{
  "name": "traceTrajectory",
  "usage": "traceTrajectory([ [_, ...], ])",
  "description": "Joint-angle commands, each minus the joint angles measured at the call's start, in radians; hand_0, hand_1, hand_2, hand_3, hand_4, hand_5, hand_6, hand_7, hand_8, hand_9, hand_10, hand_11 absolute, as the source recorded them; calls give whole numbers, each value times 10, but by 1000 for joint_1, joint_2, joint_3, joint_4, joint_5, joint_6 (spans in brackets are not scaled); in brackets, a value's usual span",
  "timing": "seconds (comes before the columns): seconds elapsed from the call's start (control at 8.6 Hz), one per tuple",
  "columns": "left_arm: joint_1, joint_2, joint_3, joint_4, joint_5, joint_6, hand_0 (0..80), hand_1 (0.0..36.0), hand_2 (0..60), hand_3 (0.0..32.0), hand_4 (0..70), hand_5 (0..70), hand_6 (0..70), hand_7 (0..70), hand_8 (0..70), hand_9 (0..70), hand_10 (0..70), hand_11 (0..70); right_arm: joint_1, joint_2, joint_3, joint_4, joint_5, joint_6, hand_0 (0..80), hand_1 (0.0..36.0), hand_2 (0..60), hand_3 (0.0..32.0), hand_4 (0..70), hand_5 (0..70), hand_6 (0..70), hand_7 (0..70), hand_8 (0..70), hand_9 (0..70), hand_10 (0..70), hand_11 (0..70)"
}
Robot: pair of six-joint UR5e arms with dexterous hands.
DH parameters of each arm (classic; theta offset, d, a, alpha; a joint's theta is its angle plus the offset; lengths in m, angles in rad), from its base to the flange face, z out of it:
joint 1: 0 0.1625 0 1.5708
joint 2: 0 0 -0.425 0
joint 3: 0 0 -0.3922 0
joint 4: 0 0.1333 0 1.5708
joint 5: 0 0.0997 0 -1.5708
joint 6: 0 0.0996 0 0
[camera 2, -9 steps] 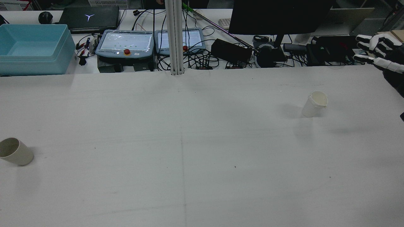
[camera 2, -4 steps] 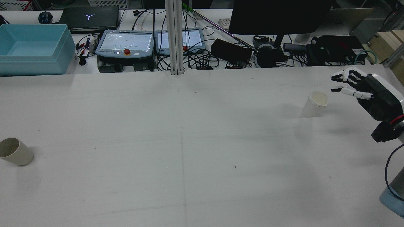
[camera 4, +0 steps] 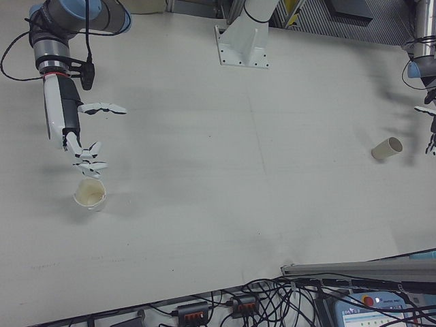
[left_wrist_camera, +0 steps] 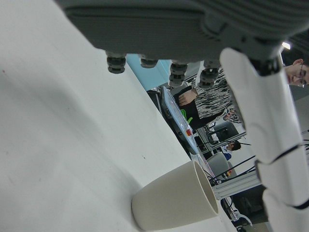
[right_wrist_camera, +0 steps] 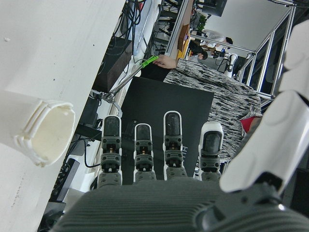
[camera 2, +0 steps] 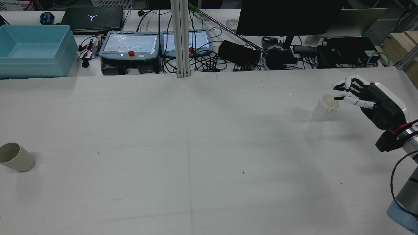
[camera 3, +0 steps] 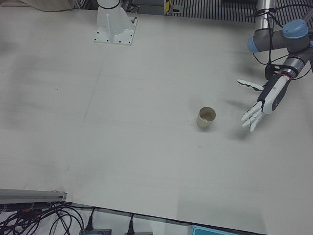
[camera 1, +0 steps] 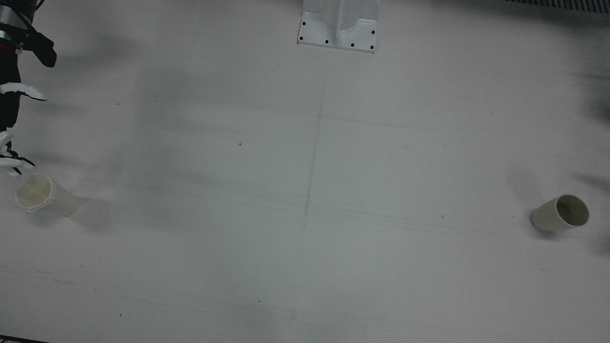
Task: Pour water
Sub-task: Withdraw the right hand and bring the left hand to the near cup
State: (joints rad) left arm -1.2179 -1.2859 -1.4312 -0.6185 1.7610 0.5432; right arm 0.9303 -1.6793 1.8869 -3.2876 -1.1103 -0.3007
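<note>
Dim even light, soft shadows, slight grain

White table, white cup upright, beige cup upright, well apart

You're in a robotics lab: teach pendants, tangled cables, a laptop, white worktable.

1. Two cups: a white cup and a beige cup.
2. Two hands: a right hand and a left hand.
3. Two pendants.
4. One blue bin.
5. One laptop.
</note>
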Motion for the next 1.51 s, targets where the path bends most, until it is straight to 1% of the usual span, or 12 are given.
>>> traceTrajectory([
  [0.0,58,-35,5,14,-66,-21,480,95,50,104,138,16,34,149,0,15,15,35,14,-50,32,34,1,30,438,87,149,0,25,700,207,392,167,244,189,282],
  [0.12,61,-41,5,14,-67,-22,473,87,52,124,112,37,24,146,0,15,9,27,21,-165,20,133,15,70,431,84,128,0,1,700,169,350,154,228,186,280],
  [0.23,99,-61,6,16,-107,-11,472,84,52,118,113,31,23,141,1,14,7,24,22,-186,-114,226,58,99,431,86,115,0,0,700,143,318,150,223,196,294],
  [0.35,195,-72,6,16,-214,-17,470,82,54,122,119,15,25,140,0,14,8,25,19,-178,-249,329,98,154,430,88,144,0,0,700,174,351,167,248,209,313],
  [0.47,271,-75,14,16,-300,-20,475,91,55,126,119,2,23,139,0,13,10,28,22,-178,-285,365,110,166,438,89,164,0,3,700,217,407,199,297,229,342],
  [0.58,284,-105,59,11,-310,-28,472,90,61,132,117,0,17,131,0,12,7,24,24,-186,-287,365,112,179,451,93,192,0,16,700,290,506,263,392,267,395],
  [0.7,285,-127,95,6,-310,-29,466,80,62,128,120,0,13,123,0,10,5,20,24,-188,-287,365,109,181,458,92,214,0,53,700,385,628,352,504,325,470],
  [0.81,285,-153,106,11,-311,-20,466,82,64,128,122,0,11,119,0,9,4,19,21,-188,-287,365,107,181,460,93,217,0,60,700,408,657,381,540,342,492],
  [0.93,294,-159,106,19,-311,-14,464,80,66,134,117,0,8,114,0,8,3,18,21,-188,-287,365,110,181,459,94,216,0,55,700,403,648,375,533,334,481],
  [1.05,298,-159,106,31,-311,-11,471,92,71,136,112,0,5,114,0,8,2,17,22,-188,-287,365,109,181,460,96,214,0,52,700,400,643,371,528,329,475],
  [1.16,298,-159,106,32,-311,-9,484,112,80,126,112,0,11,126,0,11,6,25,21,-188,-287,365,107,181,463,99,211,0,57,700,400,644,367,523,317,459],
  [1.4,311,-159,98,37,-311,-6,489,121,83,124,107,0,5,121,2,10,5,24,21,-188,-287,365,109,180,464,103,205,0,47,700,388,627,355,509,305,446],
])
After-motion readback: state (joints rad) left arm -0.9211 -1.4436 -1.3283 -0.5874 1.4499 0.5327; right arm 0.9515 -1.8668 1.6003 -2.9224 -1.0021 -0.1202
